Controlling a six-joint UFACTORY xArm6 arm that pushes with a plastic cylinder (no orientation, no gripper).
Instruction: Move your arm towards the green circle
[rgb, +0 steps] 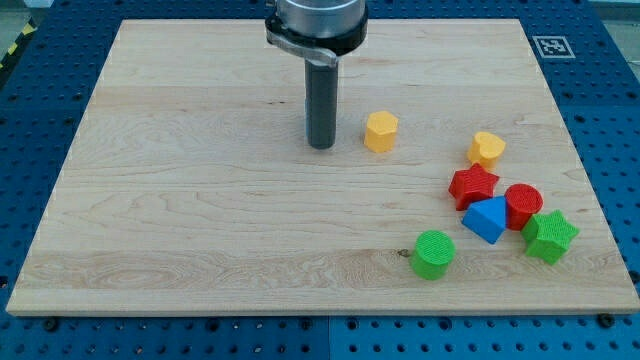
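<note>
The green circle (433, 253) is a round green block near the view's bottom, right of centre, on the wooden board (200, 200). My tip (321, 146) rests on the board in the upper middle, well up and to the left of the green circle. A yellow hexagon (380, 131) sits just right of my tip, apart from it.
A cluster lies at the view's right: a yellow heart-like block (486, 148), a red star (472, 186), a red circle (523, 205), a blue block (487, 219) and a green star (549, 236). The blue block is close to the green circle's upper right.
</note>
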